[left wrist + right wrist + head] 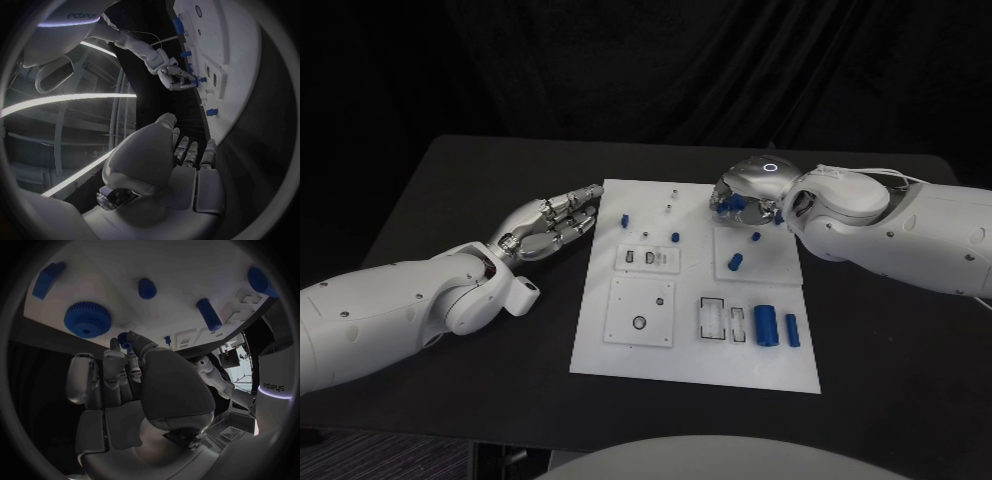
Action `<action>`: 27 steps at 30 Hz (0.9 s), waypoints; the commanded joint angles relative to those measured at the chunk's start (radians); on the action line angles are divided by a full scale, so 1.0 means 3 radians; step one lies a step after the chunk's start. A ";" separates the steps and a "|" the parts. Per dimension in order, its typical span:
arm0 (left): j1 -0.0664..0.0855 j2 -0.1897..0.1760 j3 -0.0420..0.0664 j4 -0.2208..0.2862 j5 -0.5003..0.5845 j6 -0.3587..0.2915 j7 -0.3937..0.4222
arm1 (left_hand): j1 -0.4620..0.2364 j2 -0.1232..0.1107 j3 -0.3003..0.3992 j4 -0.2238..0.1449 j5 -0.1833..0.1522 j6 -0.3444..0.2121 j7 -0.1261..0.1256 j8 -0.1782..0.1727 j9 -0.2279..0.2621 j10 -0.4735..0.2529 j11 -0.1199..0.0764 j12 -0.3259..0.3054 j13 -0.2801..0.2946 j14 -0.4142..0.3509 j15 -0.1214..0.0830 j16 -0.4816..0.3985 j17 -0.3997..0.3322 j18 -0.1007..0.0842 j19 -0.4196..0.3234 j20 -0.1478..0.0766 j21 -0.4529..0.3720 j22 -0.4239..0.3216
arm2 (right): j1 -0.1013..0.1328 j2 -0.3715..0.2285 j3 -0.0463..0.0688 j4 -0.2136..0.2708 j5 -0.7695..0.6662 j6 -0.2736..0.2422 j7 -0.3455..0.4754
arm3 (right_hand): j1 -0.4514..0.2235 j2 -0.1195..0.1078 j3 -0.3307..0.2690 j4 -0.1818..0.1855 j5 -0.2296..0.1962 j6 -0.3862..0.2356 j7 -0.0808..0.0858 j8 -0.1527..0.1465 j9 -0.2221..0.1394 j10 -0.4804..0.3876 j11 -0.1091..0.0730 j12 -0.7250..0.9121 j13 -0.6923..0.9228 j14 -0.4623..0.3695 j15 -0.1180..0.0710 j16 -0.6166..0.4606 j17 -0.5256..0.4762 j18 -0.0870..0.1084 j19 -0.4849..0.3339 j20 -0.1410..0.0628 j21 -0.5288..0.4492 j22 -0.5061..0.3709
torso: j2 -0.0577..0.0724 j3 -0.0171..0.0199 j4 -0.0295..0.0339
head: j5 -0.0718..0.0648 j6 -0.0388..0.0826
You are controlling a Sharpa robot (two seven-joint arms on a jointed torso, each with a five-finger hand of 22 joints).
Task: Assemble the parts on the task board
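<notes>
The white task board (626,350) lies in the middle of the table. My right hand (747,196) hovers over its far right corner and pinches a small blue gear (125,338) between thumb and fingertips. A larger blue gear (87,318) lies on the board just beyond those fingertips, with blue pegs (209,314) around it. The left wrist view shows that hand (174,77) with the blue piece (189,86) in its fingers. My left hand (557,226) lies beside the board's left edge, fingers stretched out and holding nothing.
Two long blue cylinders (764,323) lie near the board's front right, beside rectangular slots (714,318). Small blue pegs (626,219) and another (736,262) sit further back. A square plate with a round hole (640,311) is at the front left.
</notes>
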 commanded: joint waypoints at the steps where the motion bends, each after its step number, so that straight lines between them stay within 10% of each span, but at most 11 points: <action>1: -0.0002 -0.0003 0.0003 0.0013 0.0000 0.0015 0.0471 | 0.0021 -0.0019 0.0018 -0.0002 -0.0019 0.0013 0.0002 -0.0012 0.0003 0.0002 0.0018 0.0012 0.0005 -0.0002 0.0015 0.0015 0.0002 0.0065 -0.0012 0.0024 0.0019 0.0001 | 0.0110 0.0019 0.0009 0.0053 -0.0004 -0.0113 0.0003 | 0.0033 -0.0003 -0.0009 0.0006 -0.0024 0.0035 0.0021 0.0013 0.0115 0.0186 -0.0160 -0.0020 0.0002 0.0014 -0.0023 0.0024 0.0008 -0.0037 0.0005 -0.0024 0.0005 0.0002 | -0.0001 -0.0005 0.0005 | 0.0020 0.0032; 11: -0.0002 0.0020 0.0003 0.0008 0.0000 -0.0021 0.0495 | 0.0018 -0.0031 0.0028 -0.0002 -0.0017 0.0023 0.0008 -0.0012 0.0004 -0.0001 0.0007 0.0012 0.0004 -0.0017 -0.0023 0.0008 -0.0004 0.0063 -0.0036 0.0001 0.0003 -0.0009 | 0.0278 0.0326 0.0013 -0.0148 0.0183 -0.0026 0.0040 | 0.0046 -0.0026 -0.0016 0.0016 -0.0038 -0.0005 0.0030 -0.0016 0.0138 0.0191 -0.0159 -0.0081 -0.0010 0.0005 -0.0025 0.0019 0.0019 -0.0038 0.0000 -0.0029 0.0000 0.0006 | 0.0000 -0.0007 0.0002 | 0.0029 0.0091; 27: -0.0002 0.0056 0.0003 -0.0013 0.0000 0.0002 0.0496 | 0.0017 -0.0032 0.0035 -0.0002 -0.0013 0.0034 0.0014 -0.0011 0.0005 -0.0003 -0.0002 0.0012 0.0003 -0.0018 -0.0031 0.0008 -0.0004 0.0063 -0.0035 -0.0010 0.0004 -0.0009 | 0.0181 0.0719 0.0017 -0.0567 0.0362 0.0212 0.0083 | 0.0030 -0.0053 -0.0035 0.0056 -0.0060 -0.0057 0.0047 -0.0060 0.0167 0.0185 -0.0127 -0.0174 -0.0021 -0.0009 0.0003 0.0016 0.0033 -0.0042 -0.0004 -0.0010 -0.0002 0.0022 | 0.0002 0.0001 0.0000 | 0.0020 0.0093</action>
